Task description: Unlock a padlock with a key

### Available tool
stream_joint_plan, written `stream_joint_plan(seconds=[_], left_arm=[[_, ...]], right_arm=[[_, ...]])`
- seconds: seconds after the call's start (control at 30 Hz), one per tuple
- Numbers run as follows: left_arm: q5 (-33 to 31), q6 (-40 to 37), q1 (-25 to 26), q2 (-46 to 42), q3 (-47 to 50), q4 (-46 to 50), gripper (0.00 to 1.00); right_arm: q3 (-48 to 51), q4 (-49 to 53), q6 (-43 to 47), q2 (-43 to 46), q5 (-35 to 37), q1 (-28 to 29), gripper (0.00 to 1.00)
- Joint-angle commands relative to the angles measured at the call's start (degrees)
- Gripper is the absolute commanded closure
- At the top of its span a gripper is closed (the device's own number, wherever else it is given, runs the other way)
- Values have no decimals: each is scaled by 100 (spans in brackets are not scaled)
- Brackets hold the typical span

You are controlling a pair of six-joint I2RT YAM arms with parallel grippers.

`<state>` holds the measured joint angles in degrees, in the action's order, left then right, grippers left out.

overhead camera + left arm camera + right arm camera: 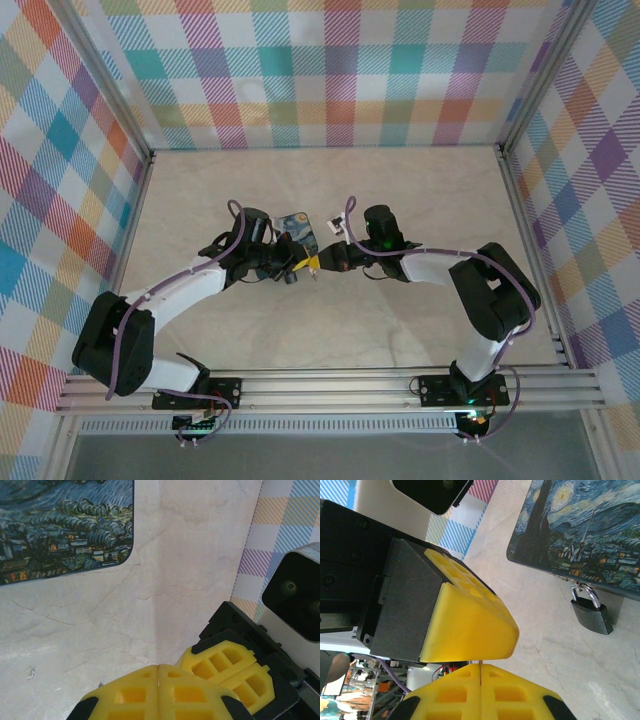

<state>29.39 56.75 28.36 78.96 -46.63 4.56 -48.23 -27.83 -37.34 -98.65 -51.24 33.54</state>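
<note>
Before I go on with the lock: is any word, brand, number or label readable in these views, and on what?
No text can be read in these views.
Starry-night printed item: painted picture, no words visible.
Padlock: plain dark body hanging at that item's edge; no brand or number I can make out.
Background clutter in the right wrist view's bottom-left corner: too blurred to read.

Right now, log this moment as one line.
left gripper: shut | right gripper: shut | padlock: hangs from painted box, untouched
</note>
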Motion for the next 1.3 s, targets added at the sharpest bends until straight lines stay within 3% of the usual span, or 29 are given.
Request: stream_joint_plan(seconds=[0.0, 0.2, 0.3, 0.43, 0.53, 0.67, 0.87, 1.27], left_arm=[[-226, 91, 12, -174, 93, 215, 100], [-310, 42, 13, -52, -81, 282, 100], [-368, 27, 12, -2, -177, 427, 100], [-598, 126, 12, 51, -340, 893, 100], [-702, 205, 12, 106, -525, 1380, 100], [-749, 328, 23, 140, -722, 1641, 100], [-779, 472, 21, 157, -812, 1734, 100], [-797, 588, 29, 183, -786, 1725, 100]], right_arm=[[77, -209, -11, 51, 33, 25, 90], [391, 78, 71, 452, 288, -27, 73], [471, 798, 438, 863, 712, -25, 67], [348, 2033, 1456, 1553, 1575, 96, 66], [60, 2891, 2694, 1875, 2749, 562, 65], [-56, 2839, 3765, 1875, 3928, 1068, 60], [-211, 2524, 4582, 1487, 4729, 1491, 55], [-354, 2094, 4701, 1068, 4915, 1745, 54]])
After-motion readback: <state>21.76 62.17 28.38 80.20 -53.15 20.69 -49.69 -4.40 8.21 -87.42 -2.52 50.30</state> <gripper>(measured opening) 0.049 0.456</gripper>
